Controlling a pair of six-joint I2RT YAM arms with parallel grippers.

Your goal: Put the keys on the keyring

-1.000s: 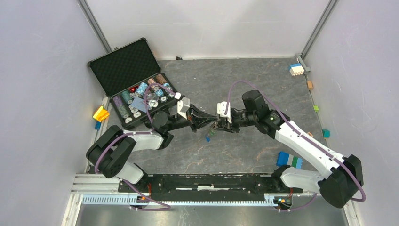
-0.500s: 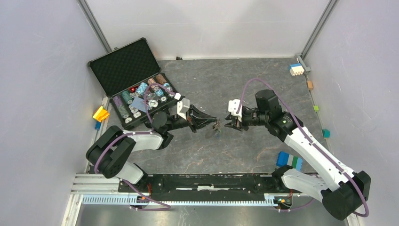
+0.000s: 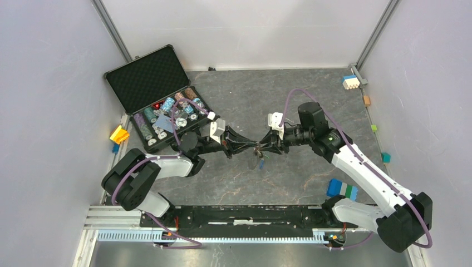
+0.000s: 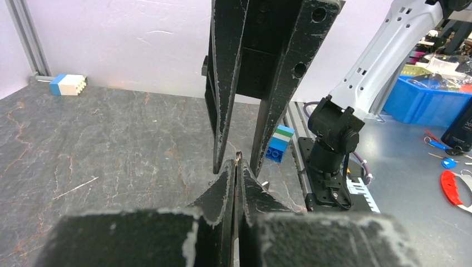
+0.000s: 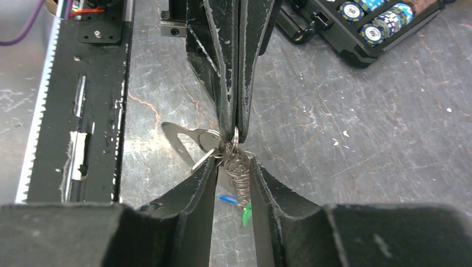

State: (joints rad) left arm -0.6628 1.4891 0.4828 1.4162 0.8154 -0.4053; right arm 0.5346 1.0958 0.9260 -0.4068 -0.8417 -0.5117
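The keyring (image 5: 234, 135) hangs between my two grippers above the middle of the table, its coiled chain stretch (image 5: 239, 175) pointing down. My left gripper (image 3: 254, 148) is shut on the ring's thin edge (image 4: 238, 157). My right gripper (image 3: 262, 148) faces it tip to tip, and its fingers (image 5: 207, 181) stand open on either side of the chain stretch. The keys dangle from the ring: a silver key (image 5: 201, 158), a blue tag (image 5: 226, 198) and a green tag (image 5: 246, 214). I cannot make out a black tag.
An open case of poker chips (image 3: 146, 78) stands at the back left. Toy blocks lie near the edges: blue-green-white (image 3: 342, 189), yellow (image 3: 118, 134), white-blue (image 3: 350, 82). The arms' black base rail (image 3: 234, 214) runs along the near edge.
My right gripper pulled back to the right off the keyring, then came back in, and now straddles it. My left gripper kept hold of the ring and barely moved.
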